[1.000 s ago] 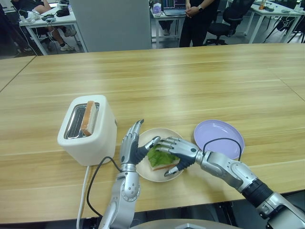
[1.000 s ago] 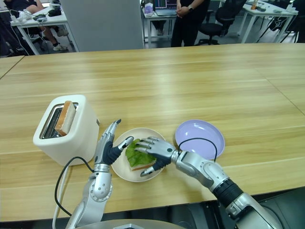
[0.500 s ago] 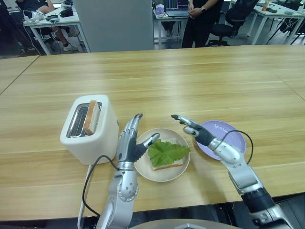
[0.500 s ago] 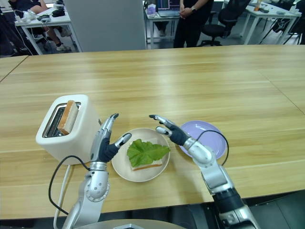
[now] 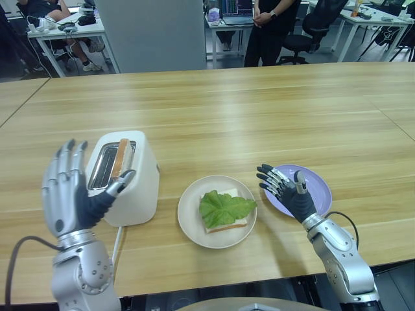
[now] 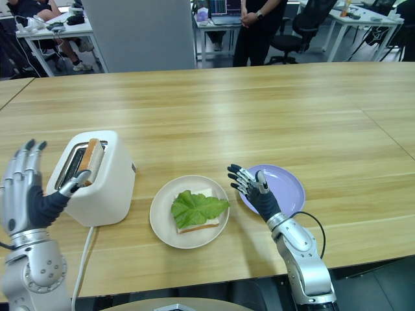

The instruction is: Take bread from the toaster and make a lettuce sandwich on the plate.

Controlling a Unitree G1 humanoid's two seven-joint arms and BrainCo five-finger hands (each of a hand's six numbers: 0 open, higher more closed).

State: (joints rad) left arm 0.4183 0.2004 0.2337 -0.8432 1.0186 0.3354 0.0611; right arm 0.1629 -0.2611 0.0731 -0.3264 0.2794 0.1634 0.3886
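A white toaster [image 5: 134, 188] stands at the left of the table with one slice of bread [image 5: 120, 159] upright in its slot. To its right a cream plate [image 5: 192, 225] holds a bread slice [image 5: 228, 224] with a green lettuce leaf [image 5: 223, 207] lying on top. My left hand [image 5: 70, 192] is raised, open, palm forward, just left of the toaster with nothing in it. My right hand [image 5: 287, 190] is open and empty, held up near the left edge of a purple plate [image 5: 317, 186].
The toaster's cable [image 5: 117, 236] runs off the front edge of the table. The purple plate is bare. The wide wooden table [image 5: 246, 110] stretches back; desks, chairs and people are in the room behind.
My right hand let go of the lettuce and drew back right toward the purple plate. My left hand moved from beside the cream plate to the left of the toaster and rose.
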